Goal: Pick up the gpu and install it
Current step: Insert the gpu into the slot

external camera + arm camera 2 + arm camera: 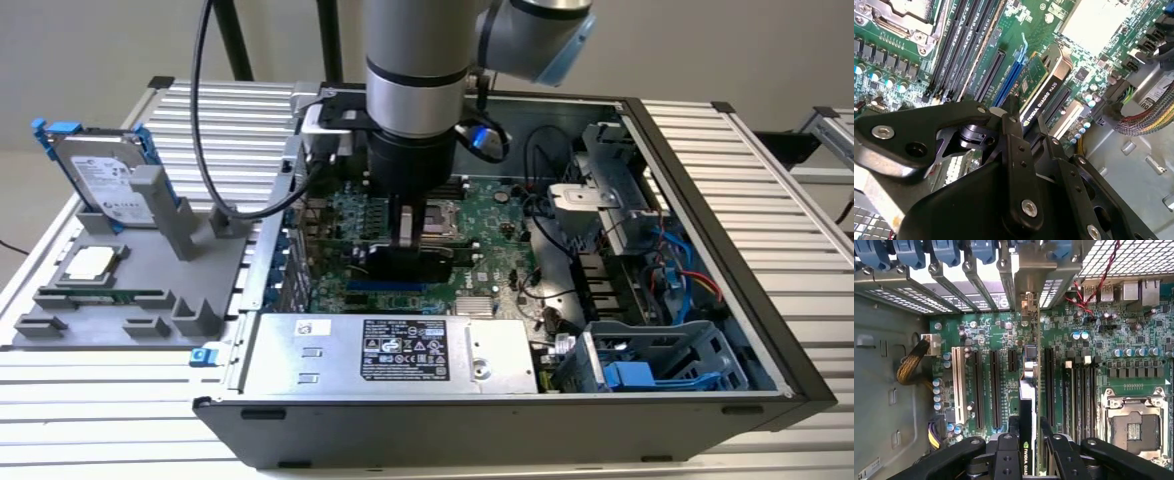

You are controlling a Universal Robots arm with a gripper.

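The gpu stands on edge over the green motherboard inside the open computer case. Its black cooler face and green board both show in the second wrist view. In the first wrist view the gpu runs edge-on along the expansion slots, its silver end pointing at the rear slot covers. My gripper is shut on the card's upper edge, one black finger on each face, as is also seen at the gripper. In the exterior view the gripper hangs low in the case with the gpu under it. Whether the card sits fully in a slot cannot be told.
A blue slot lies beside the card. The processor socket and memory slots are nearby. The power supply and drive cage fill the case's near side. On the exterior view's left, a grey fixture holds a hard drive.
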